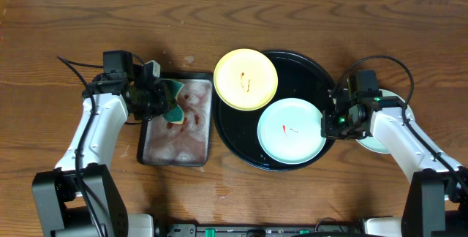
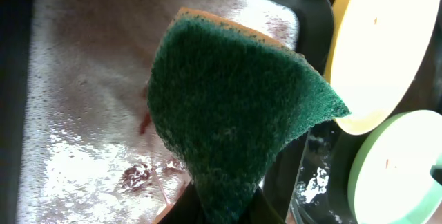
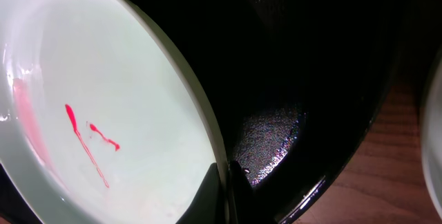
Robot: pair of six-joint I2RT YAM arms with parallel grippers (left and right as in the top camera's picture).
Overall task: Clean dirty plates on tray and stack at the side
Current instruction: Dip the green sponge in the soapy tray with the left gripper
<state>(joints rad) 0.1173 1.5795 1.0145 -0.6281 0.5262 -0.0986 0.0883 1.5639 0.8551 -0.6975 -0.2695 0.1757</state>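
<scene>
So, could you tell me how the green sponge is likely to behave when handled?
Probably soft and floppy: the sponge curls where the left hand pinches it. It may drip, since the grey tray beneath looks foamy.

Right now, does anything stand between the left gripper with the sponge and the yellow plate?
Nothing visible does. The left gripper holds the sponge above the grey tray; the yellow plate lies just past that tray's rim, uncovered.
</scene>
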